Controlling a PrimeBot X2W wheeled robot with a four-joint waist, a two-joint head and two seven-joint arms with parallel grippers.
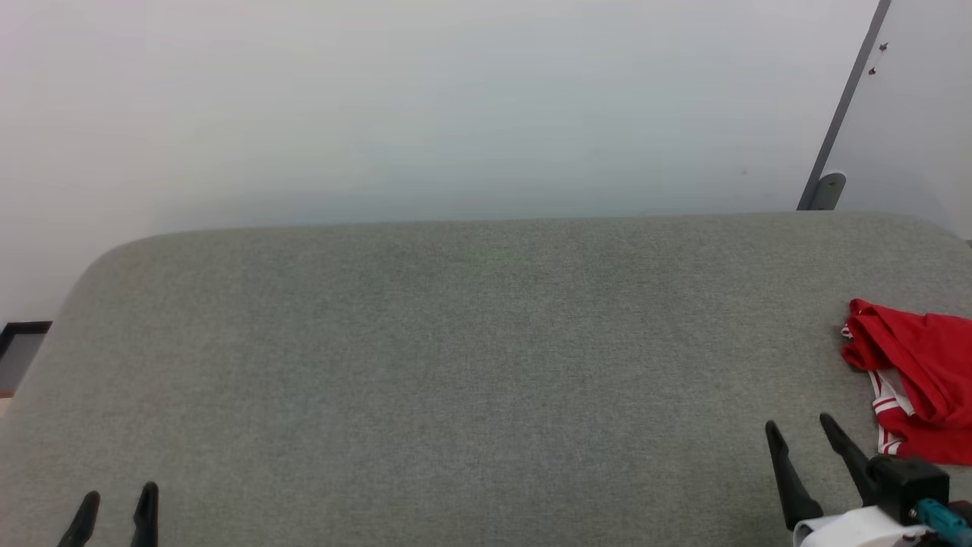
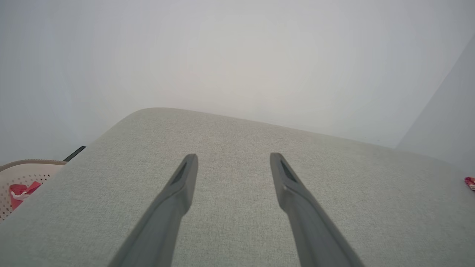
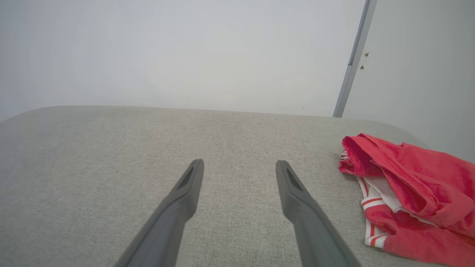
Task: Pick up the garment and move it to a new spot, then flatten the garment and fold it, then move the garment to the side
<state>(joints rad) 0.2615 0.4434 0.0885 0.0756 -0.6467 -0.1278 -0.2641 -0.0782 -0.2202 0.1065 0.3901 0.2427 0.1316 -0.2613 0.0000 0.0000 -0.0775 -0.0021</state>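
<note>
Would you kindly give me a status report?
Left gripper open, right gripper open, both empty. Garment bunched on grey surface beside right gripper, untouched. Nothing blocking.

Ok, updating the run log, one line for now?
left gripper: open, empty | right gripper: open, empty | red jersey: bunched, right edge of grey surface, untouched

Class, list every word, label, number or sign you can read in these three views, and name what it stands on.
None can be read.
The bunched red garment shows only red-and-white striped trim, no lettering.
The perforated basket and the grey padded surface carry no text.
</note>
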